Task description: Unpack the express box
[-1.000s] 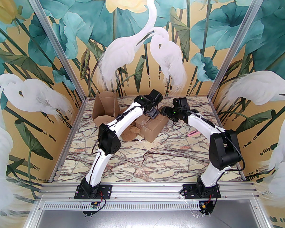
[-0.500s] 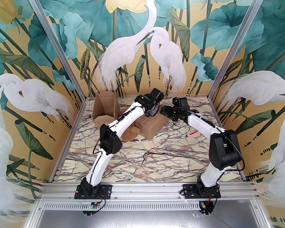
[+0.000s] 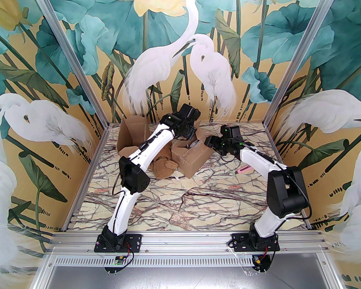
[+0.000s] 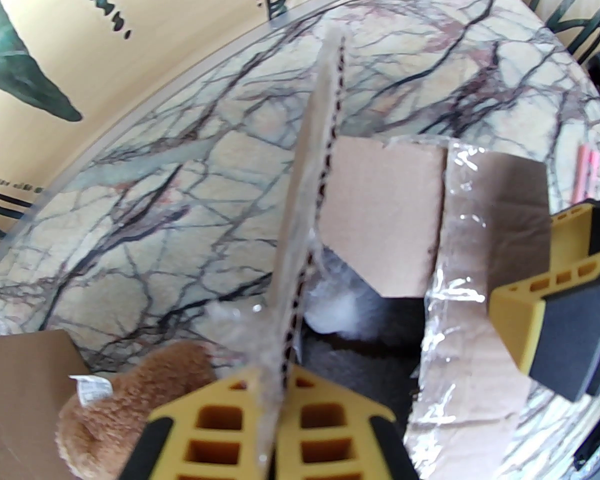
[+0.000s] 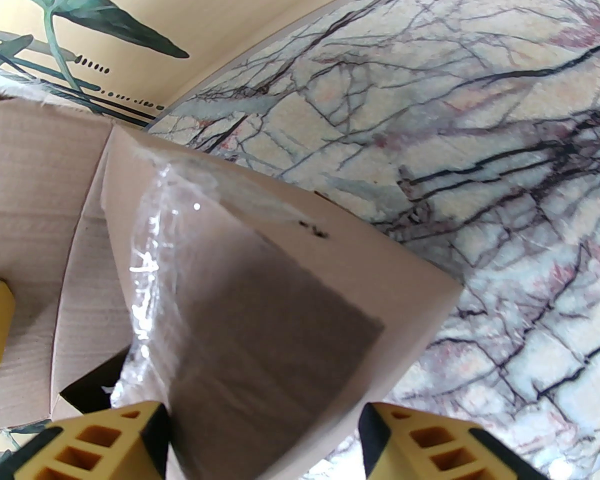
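The left gripper [image 4: 275, 393] has lifted, clamped on the flap [image 4: 311, 168]. The right gripper [image 5: 260, 418] stands apart astride the box [image 3: 192, 161]. Better fold slowly outward.

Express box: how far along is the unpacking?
Done: the box has its flaps apart, and a plush bear lies on the table beside it.
In hand: the left pincer is shut on one flap; the right pincer stands open around the opposite taped flap.
Left: a grey-and-white plush toy sits inside the box, not yet taken out.
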Controlling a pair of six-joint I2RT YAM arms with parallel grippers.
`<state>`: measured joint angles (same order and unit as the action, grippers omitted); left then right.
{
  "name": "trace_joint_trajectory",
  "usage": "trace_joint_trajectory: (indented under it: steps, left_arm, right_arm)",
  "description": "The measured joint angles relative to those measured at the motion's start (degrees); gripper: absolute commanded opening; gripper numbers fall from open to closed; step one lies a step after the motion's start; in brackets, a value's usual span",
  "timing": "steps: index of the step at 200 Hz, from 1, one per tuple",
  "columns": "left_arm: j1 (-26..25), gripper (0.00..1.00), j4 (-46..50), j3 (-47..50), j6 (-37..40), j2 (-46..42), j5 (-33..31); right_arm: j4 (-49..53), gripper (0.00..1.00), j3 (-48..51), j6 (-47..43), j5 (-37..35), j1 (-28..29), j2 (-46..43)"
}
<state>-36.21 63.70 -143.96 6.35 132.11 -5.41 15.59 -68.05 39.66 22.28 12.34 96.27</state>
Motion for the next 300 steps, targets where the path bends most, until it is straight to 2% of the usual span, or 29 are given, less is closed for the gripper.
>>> trace_joint_trajectory:
  steps: [48,76,119,164,219,240,271,300]
  left_arm:
    - [2.45,0.07,0.76,7.06,-10.05,-5.05,9.11]
    - [3.52,0.04,-0.66,12.72,-17.35,-8.94,11.85]
    - [3.56,0.02,-6.86,21.27,-27.3,-14.43,13.11]
    - [3.56,0.02,-14.78,30.01,-34.93,-19.91,12.52]
    - [2.89,0.01,-19.41,33.51,-35.93,-23.06,11.28]
    - [2.82,0.0,-19.93,35.28,-35.71,-24.15,11.13]
    - [2.97,0.0,-20.76,38.49,-35.71,-25.18,11.13]
    - [3.28,0.0,-21.53,40.22,-35.76,-25.27,12.15]
  right_arm:
    - [11.8,0.76,-5.38,-1.49,-2.49,-1.99,-1.64]
    - [19.08,0.76,-9.94,-2.36,-6.73,-0.48,-3.13]
    - [29.33,0.75,-18.16,-3.34,-13.92,6.84,-5.18]
    - [38.56,0.75,-26.16,-4.02,-22.84,15.54,-1.62]
    - [46.56,0.71,-28.96,-5.31,-31.61,17.59,2.78]
    - [46.77,0.66,-28.92,-5.62,-33.11,17.14,1.86]
    - [45.97,0.44,-26.29,-7.15,-32.79,13.92,-2.64]
    - [43.58,0.3,-22.14,-7.98,-29.79,10.95,-6.49]
